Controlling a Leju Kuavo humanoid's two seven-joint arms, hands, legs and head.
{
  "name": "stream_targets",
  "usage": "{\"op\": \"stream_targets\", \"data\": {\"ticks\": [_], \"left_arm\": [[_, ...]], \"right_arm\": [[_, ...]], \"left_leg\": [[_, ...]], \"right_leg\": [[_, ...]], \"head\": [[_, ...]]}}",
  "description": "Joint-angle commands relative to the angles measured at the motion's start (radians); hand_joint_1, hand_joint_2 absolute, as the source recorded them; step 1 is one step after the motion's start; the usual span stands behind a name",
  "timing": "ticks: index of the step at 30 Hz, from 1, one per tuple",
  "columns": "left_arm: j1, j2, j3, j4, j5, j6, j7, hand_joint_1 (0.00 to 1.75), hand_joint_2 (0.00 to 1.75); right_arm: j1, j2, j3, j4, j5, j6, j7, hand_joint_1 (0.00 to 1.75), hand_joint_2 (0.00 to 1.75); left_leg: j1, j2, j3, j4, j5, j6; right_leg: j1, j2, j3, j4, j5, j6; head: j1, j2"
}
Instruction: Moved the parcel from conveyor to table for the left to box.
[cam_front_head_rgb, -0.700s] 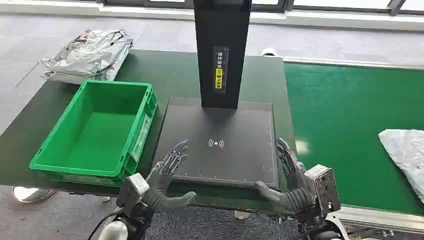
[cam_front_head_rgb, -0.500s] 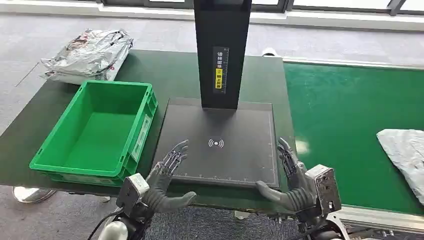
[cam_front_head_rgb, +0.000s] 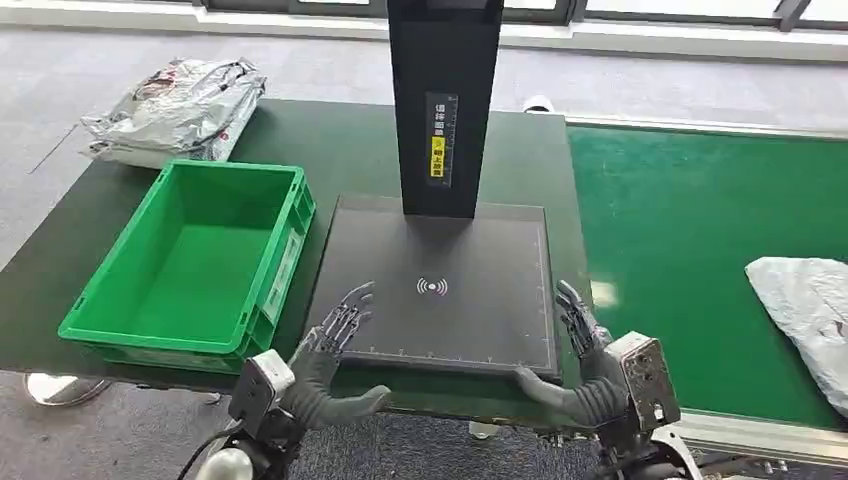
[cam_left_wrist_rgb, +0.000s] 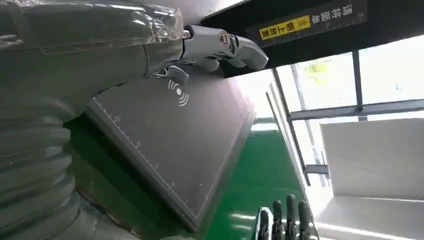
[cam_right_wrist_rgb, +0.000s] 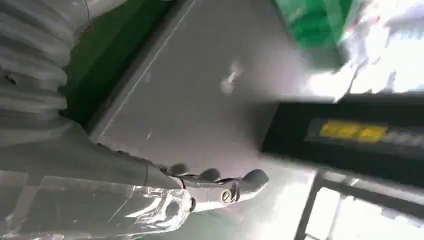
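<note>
A grey plastic-wrapped parcel (cam_front_head_rgb: 805, 315) lies on the green conveyor belt (cam_front_head_rgb: 690, 250) at the far right edge. The green box (cam_front_head_rgb: 195, 265) stands empty on the left of the dark table (cam_front_head_rgb: 340, 150). My left hand (cam_front_head_rgb: 325, 355) hovers open over the front left corner of the black scanner pad (cam_front_head_rgb: 440, 285), fingers spread. My right hand (cam_front_head_rgb: 590, 365) is open at the pad's front right corner, well left of the parcel. In the left wrist view my left hand's fingers (cam_left_wrist_rgb: 220, 47) stretch over the pad (cam_left_wrist_rgb: 185, 135); the right wrist view shows my right hand's fingers (cam_right_wrist_rgb: 220, 187) empty.
A black scanner post (cam_front_head_rgb: 443, 100) with a yellow label rises behind the pad. Crumpled silver bags (cam_front_head_rgb: 180, 105) lie at the table's back left. Grey floor surrounds the table.
The parcel has travelled a little leftward on the belt. Both hands have stayed nearly in place, open.
</note>
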Motion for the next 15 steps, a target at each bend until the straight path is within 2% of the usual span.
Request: {"op": "stream_targets", "data": {"ticks": [1, 4, 6, 7, 8, 9, 12, 15], "left_arm": [[0.017, -0.004, 0.015, -0.017, -0.005, -0.022, 0.030, 0.00, 1.75], [-0.004, -0.007, 0.004, 0.009, -0.005, -0.045, 0.032, 0.00, 1.75], [-0.016, -0.005, -0.003, 0.022, -0.004, -0.053, 0.032, 0.00, 1.75], [-0.024, -0.004, -0.007, 0.031, -0.004, -0.056, 0.032, 0.00, 1.75], [-0.031, -0.002, -0.009, 0.042, -0.001, -0.058, 0.032, 0.00, 1.75], [-0.033, -0.001, -0.009, 0.045, 0.000, -0.059, 0.032, 0.00, 1.75], [-0.043, 0.006, -0.003, 0.061, 0.007, -0.066, 0.029, 0.00, 1.75], [-0.044, 0.005, -0.002, 0.060, 0.024, -0.076, 0.025, 0.00, 1.75]], "right_arm": [[-0.205, -0.036, -0.240, 0.268, 0.367, -0.105, 0.145, 0.00, 1.75], [-0.328, -0.103, -0.337, 0.451, 0.621, -0.148, 0.247, 0.00, 1.75], [-0.382, -0.142, -0.379, 0.566, 0.717, -0.171, 0.245, 0.00, 1.75], [-0.414, -0.174, -0.396, 0.636, 0.800, -0.187, 0.298, 0.00, 1.75], [-0.463, -0.209, -0.420, 0.735, 0.824, -0.185, 0.288, 0.00, 1.75], [-0.475, -0.217, -0.425, 0.756, 0.819, -0.181, 0.273, 0.00, 1.75], [-0.609, -0.318, -0.435, 1.028, 0.859, -0.217, 0.260, 0.00, 1.75], [-0.692, -0.354, -0.423, 1.180, 0.891, -0.276, 0.267, 0.00, 1.75]], "left_leg": [[0.000, 0.002, 0.002, -0.002, 0.001, 0.001], [0.000, 0.003, 0.003, -0.003, 0.002, 0.001], [-0.001, 0.002, 0.003, -0.002, 0.002, 0.002], [0.000, 0.000, 0.002, -0.001, 0.002, 0.002], [-0.001, 0.000, 0.003, -0.002, 0.003, 0.003], [0.000, 0.000, 0.003, -0.001, 0.002, 0.003], [-0.001, 0.000, 0.003, -0.002, 0.003, 0.004], [-0.002, -0.001, 0.003, -0.001, 0.003, 0.003]], "right_leg": [[0.000, 0.001, 0.002, -0.003, 0.002, 0.000], [0.000, 0.002, 0.003, -0.004, 0.003, 0.001], [0.000, 0.001, 0.004, -0.005, 0.004, 0.001], [0.000, 0.000, 0.003, -0.003, 0.003, 0.002], [0.000, -0.001, 0.005, -0.005, 0.004, 0.002], [0.000, -0.001, 0.004, -0.004, 0.004, 0.002], [-0.001, -0.001, 0.005, -0.005, 0.005, 0.003], [-0.002, -0.001, 0.005, -0.004, 0.005, 0.004]], "head": [[0.000, 0.000], [0.000, 0.000], [0.000, 0.000], [0.000, 0.000], [0.000, 0.000], [0.000, 0.000], [0.000, 0.000], [0.000, 0.000]]}}
